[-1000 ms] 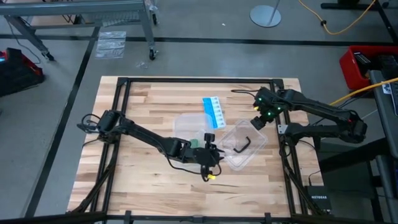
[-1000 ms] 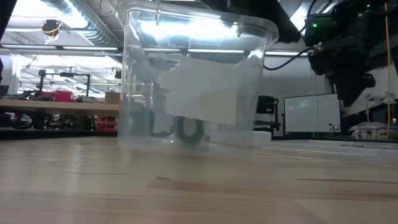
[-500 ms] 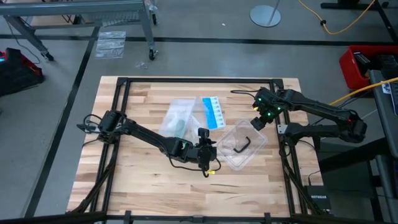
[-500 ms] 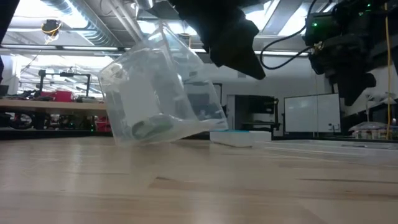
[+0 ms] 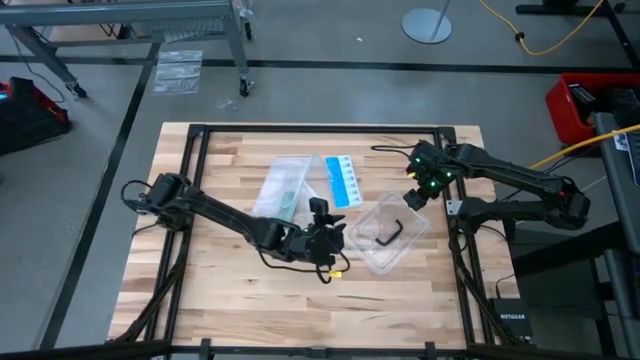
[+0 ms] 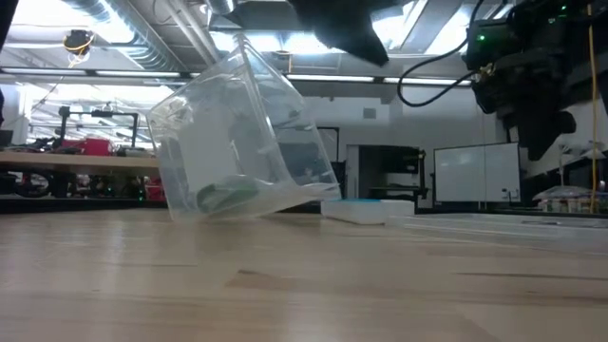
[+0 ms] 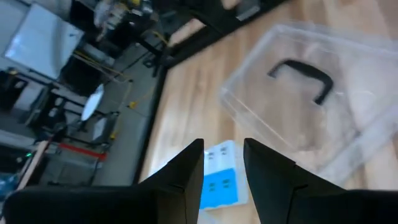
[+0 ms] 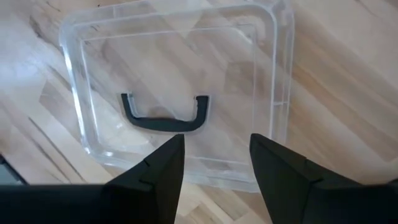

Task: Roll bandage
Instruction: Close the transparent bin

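Observation:
The dark green bandage lies inside a clear plastic container that is tipped over on the table; in the low view the bandage rests in the low part of the tilted container. My left gripper hovers just right of the container, open and holding nothing. My right gripper stands open above the clear lid, clear of it.
A blue-and-white card lies flat between the container and the lid. The lid carries a black handle. A black frame runs around the wooden tabletop, with bare wood along the near and left sides.
The container has tipped from upright over toward the table's left, with the bandage still inside. My left gripper has risen and turned its wrist, and now stands clear of the container. The container has shifted slightly left in the last half second.

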You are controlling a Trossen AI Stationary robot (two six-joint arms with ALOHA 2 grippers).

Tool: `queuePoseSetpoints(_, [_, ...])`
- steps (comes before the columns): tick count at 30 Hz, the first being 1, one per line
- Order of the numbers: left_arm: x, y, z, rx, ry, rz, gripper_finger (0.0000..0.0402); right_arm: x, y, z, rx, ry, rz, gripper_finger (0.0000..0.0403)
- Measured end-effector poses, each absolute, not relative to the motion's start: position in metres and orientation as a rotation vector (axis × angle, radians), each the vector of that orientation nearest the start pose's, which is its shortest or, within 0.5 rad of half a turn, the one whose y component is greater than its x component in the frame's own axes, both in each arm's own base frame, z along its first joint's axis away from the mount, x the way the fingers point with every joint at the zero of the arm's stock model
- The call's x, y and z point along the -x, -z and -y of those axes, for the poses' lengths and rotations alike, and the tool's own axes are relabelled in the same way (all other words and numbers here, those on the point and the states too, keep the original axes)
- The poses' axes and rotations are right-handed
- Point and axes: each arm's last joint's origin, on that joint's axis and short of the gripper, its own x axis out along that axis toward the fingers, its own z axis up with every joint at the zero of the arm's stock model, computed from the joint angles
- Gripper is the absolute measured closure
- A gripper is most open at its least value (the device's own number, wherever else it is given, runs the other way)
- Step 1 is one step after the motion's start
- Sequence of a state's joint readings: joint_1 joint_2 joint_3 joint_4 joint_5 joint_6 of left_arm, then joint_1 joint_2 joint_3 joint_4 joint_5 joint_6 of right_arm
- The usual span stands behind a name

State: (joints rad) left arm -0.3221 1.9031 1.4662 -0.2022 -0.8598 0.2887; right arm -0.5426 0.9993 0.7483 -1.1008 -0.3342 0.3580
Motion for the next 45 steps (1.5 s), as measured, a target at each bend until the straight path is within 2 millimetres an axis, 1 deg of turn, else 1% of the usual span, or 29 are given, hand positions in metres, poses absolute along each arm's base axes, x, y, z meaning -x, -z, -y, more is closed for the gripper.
queuePoseSetpoints(5, [-0.397, -0.279, 0.108, -0.608, -0.522, -0.558, 0.0295, -0.133, -0.230, 0.069, -0.884, 0.400, -1.202, 0.0217])
queuePoseSetpoints(7, [-0.391, -0.290, 0.110, -0.592, -0.544, -0.531, 0.0295, -0.133, -0.230, 0.069, -0.885, 0.400, -1.202, 0.0217])
queuePoseSetpoints(13, [-0.368, -0.324, 0.122, -0.516, -0.533, -0.432, 0.0295, -0.134, -0.230, 0.069, -0.900, 0.376, -1.198, 0.0217])
queuePoseSetpoints(15, [-0.362, -0.332, 0.126, -0.501, -0.529, -0.403, 0.0295, -0.134, -0.230, 0.069, -0.893, 0.370, -1.198, 0.0217])
queuePoseSetpoints(18, [-0.355, -0.340, 0.130, -0.440, -0.593, -0.364, 0.0295, -0.135, -0.230, 0.069, -0.846, 0.341, -1.192, 0.0217])
queuePoseSetpoints(21, [-0.350, -0.341, 0.134, -0.335, -0.651, -0.323, 0.0295, -0.137, -0.231, 0.071, -0.813, 0.327, -1.162, 0.0217])
queuePoseSetpoints(25, [-0.342, -0.334, 0.144, -0.210, -0.647, -0.317, 0.0295, -0.145, -0.234, 0.076, -0.764, 0.316, -1.077, 0.0217])
queuePoseSetpoints(32, [-0.321, -0.317, 0.159, 0.040, -0.670, -0.341, 0.0295, -0.159, -0.242, 0.084, -0.524, 0.219, -0.909, 0.0217])
queuePoseSetpoints(36, [-0.314, -0.312, 0.169, 0.167, -0.621, -0.374, 0.0295, -0.165, -0.247, 0.088, -0.381, 0.173, -0.829, 0.0217])
queuePoseSetpoints(40, [-0.306, -0.309, 0.177, 0.256, -0.602, -0.390, 0.0295, -0.170, -0.250, 0.091, -0.264, 0.136, -0.780, 0.0217])
queuePoseSetpoints(45, [-0.296, -0.304, 0.184, 0.354, -0.628, -0.396, 0.0295, -0.180, -0.246, 0.096, -0.185, 0.097, -0.774, 0.0217])
